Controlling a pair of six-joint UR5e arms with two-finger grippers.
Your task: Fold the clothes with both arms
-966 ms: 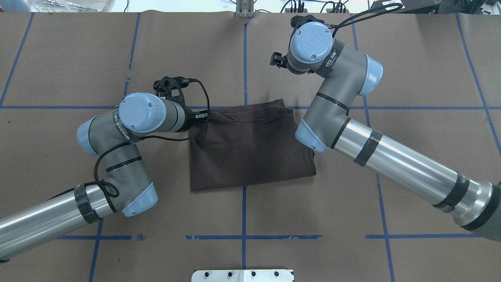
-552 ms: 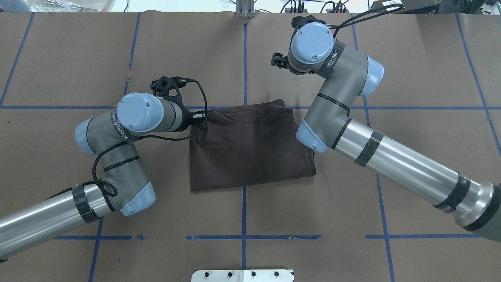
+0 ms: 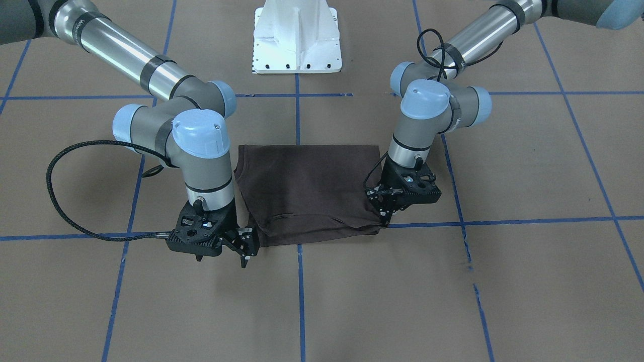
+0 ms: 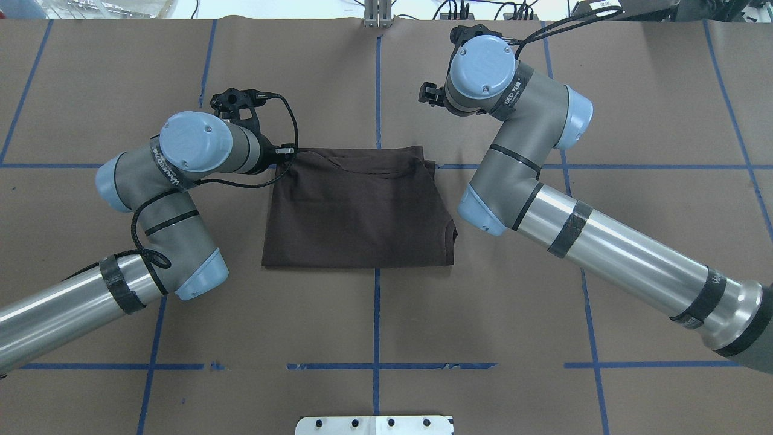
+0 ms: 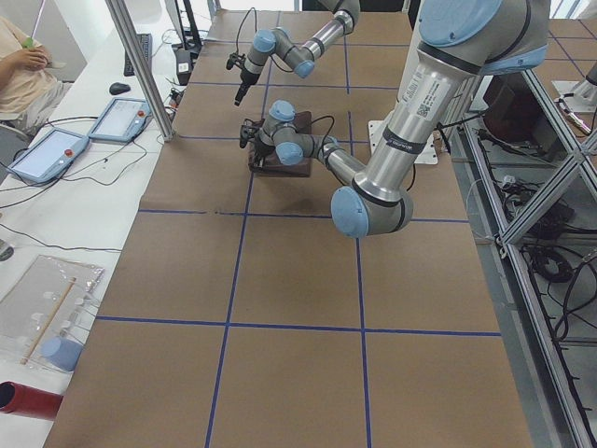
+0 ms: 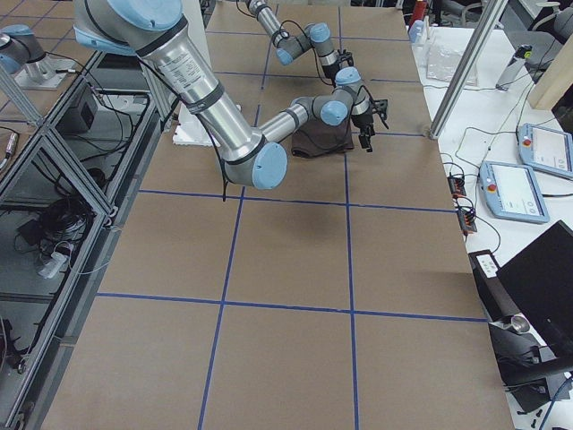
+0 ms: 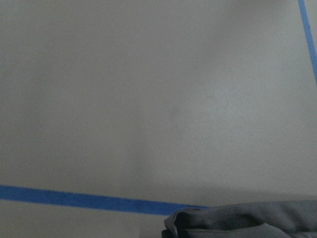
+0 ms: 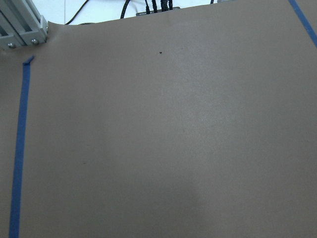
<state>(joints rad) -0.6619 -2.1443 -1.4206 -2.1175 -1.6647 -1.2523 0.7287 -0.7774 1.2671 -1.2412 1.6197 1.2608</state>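
On T-shirt (image 4: 356, 211), left hand (image 3: 386, 216) seemingly clamped.

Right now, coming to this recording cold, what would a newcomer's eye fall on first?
The dark brown folded T-shirt stands out at the middle of the tan table, which is crossed by blue tape lines. The left arm's tool is down at the shirt's far corner on the robot's left, apparently pinching it. The right arm's tool hangs raised off the table, holding nothing.
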